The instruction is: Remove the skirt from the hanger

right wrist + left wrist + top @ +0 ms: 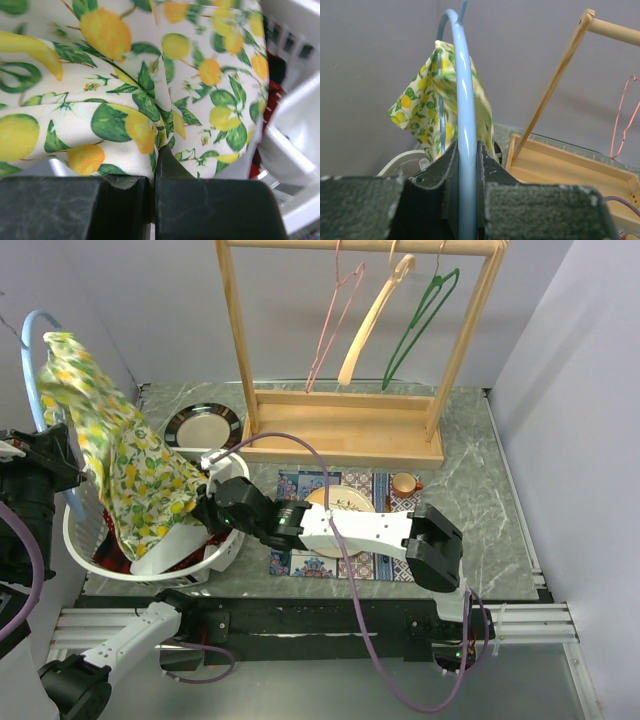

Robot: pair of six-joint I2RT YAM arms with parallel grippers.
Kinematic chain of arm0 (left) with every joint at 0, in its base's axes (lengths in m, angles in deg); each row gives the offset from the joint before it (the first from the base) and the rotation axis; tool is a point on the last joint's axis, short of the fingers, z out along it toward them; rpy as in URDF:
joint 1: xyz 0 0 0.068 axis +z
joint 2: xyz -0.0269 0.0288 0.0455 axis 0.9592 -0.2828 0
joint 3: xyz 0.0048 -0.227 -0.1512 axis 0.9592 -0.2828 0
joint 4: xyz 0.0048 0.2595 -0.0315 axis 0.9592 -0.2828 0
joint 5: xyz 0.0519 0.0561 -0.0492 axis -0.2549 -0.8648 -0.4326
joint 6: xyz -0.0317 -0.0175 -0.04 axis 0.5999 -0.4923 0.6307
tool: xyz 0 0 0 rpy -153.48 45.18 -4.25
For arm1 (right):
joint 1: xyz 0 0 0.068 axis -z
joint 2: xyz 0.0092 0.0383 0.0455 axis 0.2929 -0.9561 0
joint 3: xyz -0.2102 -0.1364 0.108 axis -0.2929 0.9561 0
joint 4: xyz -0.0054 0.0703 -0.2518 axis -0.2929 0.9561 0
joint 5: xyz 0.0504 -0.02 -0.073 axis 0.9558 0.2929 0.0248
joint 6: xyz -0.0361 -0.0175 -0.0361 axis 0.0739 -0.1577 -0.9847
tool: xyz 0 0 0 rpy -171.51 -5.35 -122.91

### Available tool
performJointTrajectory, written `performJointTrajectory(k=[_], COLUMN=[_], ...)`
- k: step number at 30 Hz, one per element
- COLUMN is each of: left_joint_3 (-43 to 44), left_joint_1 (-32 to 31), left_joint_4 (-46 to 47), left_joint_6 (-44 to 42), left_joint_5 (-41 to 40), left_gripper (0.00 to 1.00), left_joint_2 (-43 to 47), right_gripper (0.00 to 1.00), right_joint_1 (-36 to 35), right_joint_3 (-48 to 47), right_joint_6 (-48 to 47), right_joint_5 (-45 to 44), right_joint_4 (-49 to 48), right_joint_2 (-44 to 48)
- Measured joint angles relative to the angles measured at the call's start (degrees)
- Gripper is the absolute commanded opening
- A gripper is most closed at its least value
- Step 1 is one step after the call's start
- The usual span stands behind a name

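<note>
The skirt is white with a yellow lemon and green leaf print. It hangs on a light blue hanger held up at the far left, and drapes down into the white basket. My left gripper is shut on the blue hanger, with the skirt behind it. My right gripper is at the skirt's lower edge over the basket. In the right wrist view my gripper is shut on a fold of the skirt.
A wooden rack at the back carries a pink hanger, a wooden one and a green one. A dark plate, a patterned mat with a plate and a small cup lie on the table. Red cloth lies in the basket.
</note>
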Motion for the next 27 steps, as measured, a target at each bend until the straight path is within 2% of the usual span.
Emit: performJointTrajectory(k=[6,11,13,14,16,17,20,27], left_joint_3=[-2.1,-3.0,-3.3,-3.6,-4.3,-5.0,-7.1,-11.2], left_joint_1=[0.2,0.2,0.2,0.2,0.2,0.2,0.2,0.2], left_joint_4=[7.9,11.2,11.7,12.0,12.7,12.9,13.2,13.2], left_joint_6=[-2.0,-2.4,-2.4,-2.4,-2.4,-2.3,-2.2,-1.0], left_joint_5=[-2.3,-2.7,-2.7,-2.7,-2.7,-2.6,-1.6,0.0], left_gripper=[0.01,0.01,0.01,0.01,0.01,0.01,0.01,0.01], left_joint_2=[0.3,0.4,0.5,0.5,0.5,0.7,1.3,2.0], right_gripper=[0.00,0.02,0.13,0.22,0.32,0.43,0.58,0.63], right_joint_1=[2.4,2.9,3.0,3.0,3.0,3.0,3.0,3.1], right_joint_3=[-0.3,-0.3,-0.3,-0.3,-1.2,-2.1,-5.2,-7.3], right_joint_6=[2.3,3.1,3.1,3.1,3.2,3.1,3.1,3.3], right_joint_5=[-1.0,-1.5,-1.9,-2.0,-2.0,-2.0,-1.9,2.1], right_joint_4=[7.8,8.4,8.6,8.7,10.0,11.4,15.9,20.9], right_joint_2=[-3.2,-3.3,-3.3,-3.3,-3.3,-3.3,-3.3,-0.6])
